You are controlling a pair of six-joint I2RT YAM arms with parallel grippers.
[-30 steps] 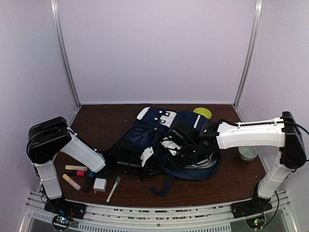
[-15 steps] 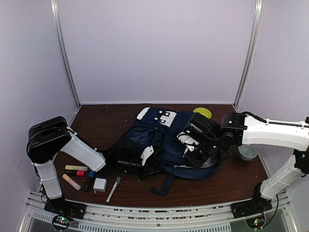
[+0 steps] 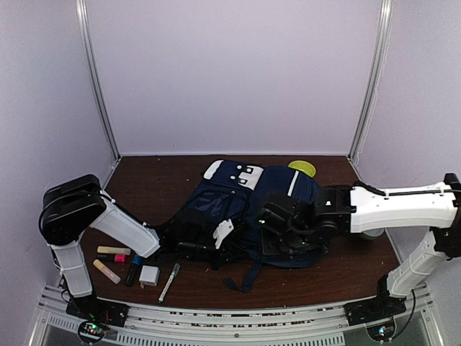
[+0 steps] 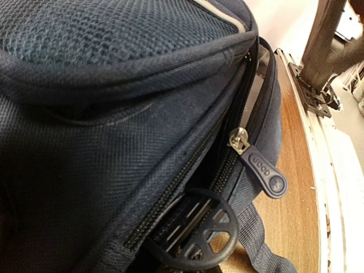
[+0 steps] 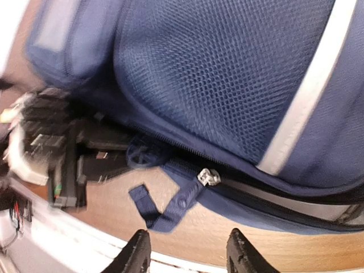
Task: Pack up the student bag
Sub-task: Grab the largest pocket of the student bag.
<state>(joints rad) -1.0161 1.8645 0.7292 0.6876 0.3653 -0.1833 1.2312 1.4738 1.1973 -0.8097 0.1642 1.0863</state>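
Observation:
The student bag (image 3: 245, 205) lies flat mid-table, navy with white trim and a white top patch. My left gripper (image 3: 216, 241) is at its near left edge. In the left wrist view a round black plastic part of the bag sits in the zipper opening under the bag's edge (image 4: 114, 142), beside the zipper pull (image 4: 263, 169); my fingertips are not clearly visible. My right gripper (image 3: 277, 234) hovers over the bag's near edge. It is open and empty (image 5: 187, 253), just below the metal zipper slider (image 5: 208, 177) and its blue pull tab (image 5: 170, 210).
Highlighters and markers (image 3: 114, 252), a white charger block (image 3: 149, 274) and a pen (image 3: 170, 281) lie at front left. A yellow-green disc (image 3: 302, 168) lies behind the bag. A pale bowl (image 3: 372, 232) sits at right, partly hidden by the right arm.
My right gripper shifted a little and rose over the bag's near edge. The left arm has not moved.

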